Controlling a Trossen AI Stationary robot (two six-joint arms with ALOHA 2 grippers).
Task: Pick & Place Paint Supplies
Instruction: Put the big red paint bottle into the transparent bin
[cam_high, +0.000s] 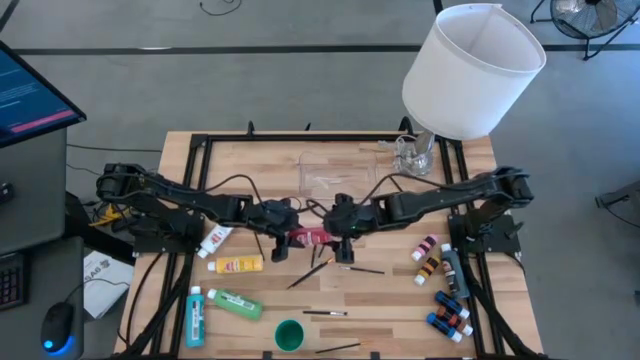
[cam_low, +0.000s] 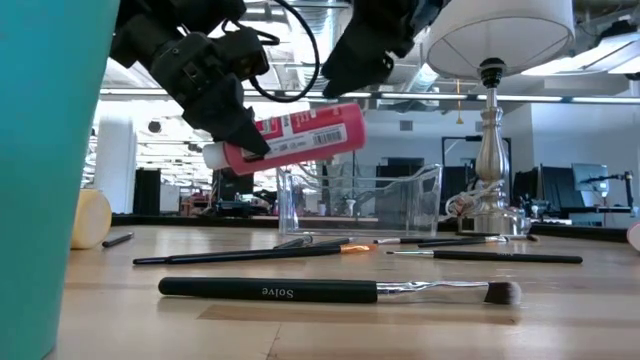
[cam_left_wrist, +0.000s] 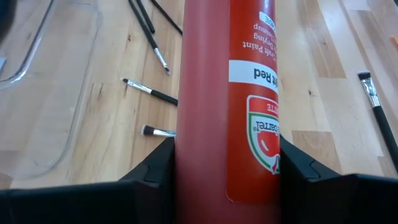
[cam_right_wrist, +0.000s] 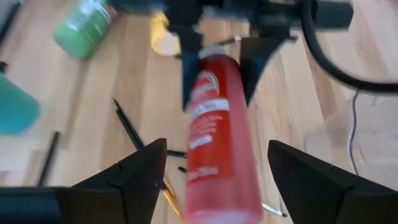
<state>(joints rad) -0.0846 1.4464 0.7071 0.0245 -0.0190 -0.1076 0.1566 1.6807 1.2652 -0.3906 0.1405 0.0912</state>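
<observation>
Blocking left wrist view (red bottle (cam_left_wrist: 227, 106)).

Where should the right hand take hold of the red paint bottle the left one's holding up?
Grip the red paint bottle on its free labelled end, opposite the left hand clamped near the cap. It hangs almost level above the table, so the open right hand should straddle the round body from its own side.

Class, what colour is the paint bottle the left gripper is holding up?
Red paint bottle with a white label band, clearest in the left wrist view; left gripper clamps it.

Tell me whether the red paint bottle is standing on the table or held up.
Held up: left gripper clamps the red paint bottle, lying nearly level, clear above the table.
</observation>
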